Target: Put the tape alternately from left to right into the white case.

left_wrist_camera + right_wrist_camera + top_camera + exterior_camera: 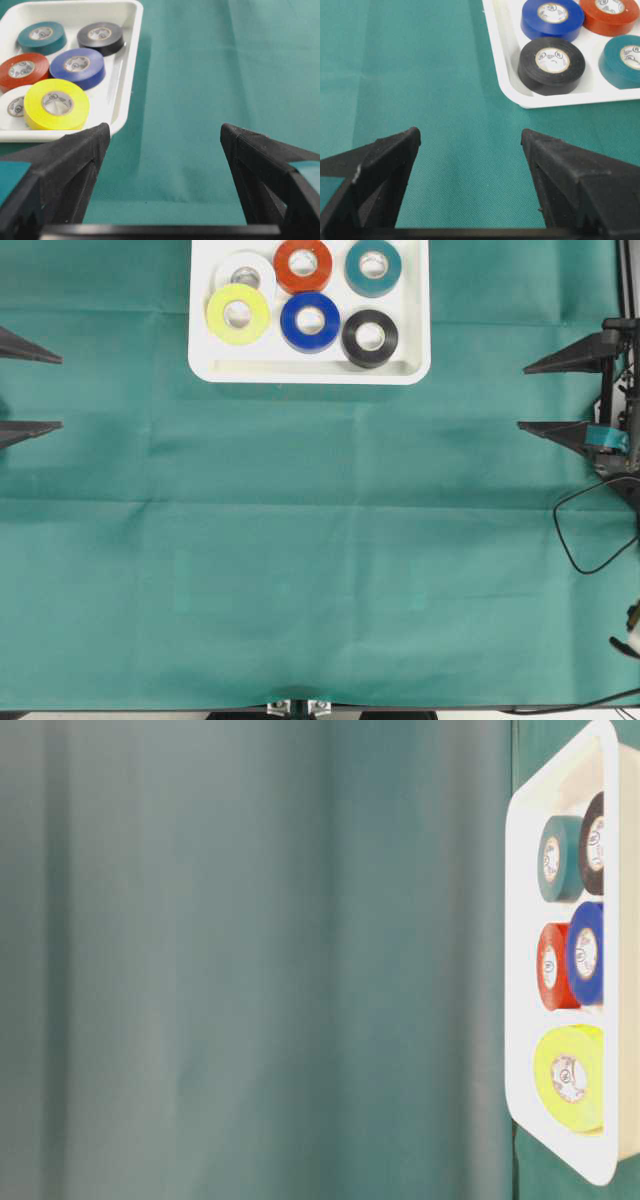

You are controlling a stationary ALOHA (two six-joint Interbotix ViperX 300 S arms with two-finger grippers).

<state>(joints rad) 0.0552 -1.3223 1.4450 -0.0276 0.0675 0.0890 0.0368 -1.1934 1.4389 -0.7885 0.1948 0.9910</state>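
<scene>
All six small ring-shaped rolls of tape lie in the shallow glossy white case (310,374) with the raised rim. From my left gripper (162,132) the case sits ahead and off to the left; from my right gripper (470,135) it sits ahead and to the right. Both grippers are spread wide with nothing between the fingers, hanging over bare cloth well short of the case.

The yellow roll (56,103) is nearest my left side and leans on the white roll (15,106) behind it. Beyond them lie the blue roll (77,65) and the orange-red roll (22,70), then the teal roll (42,36) and the black roll (551,63) — the black one closest to my right fingers, just inside the rim's corner.

By the look of it, nothing is left to load. If one needed moving, I judge these rolls light and stiff, with smooth vinyl sides that could slip; I would pinch across the outer wall, or put one finger through the pale core. They are packed close, so a finger beside one roll may nudge its neighbour.

The green cloth (320,570) under my hands is soft and faintly creased — it could ruck if the case were dragged. Around my fingers there is ample open room.
</scene>
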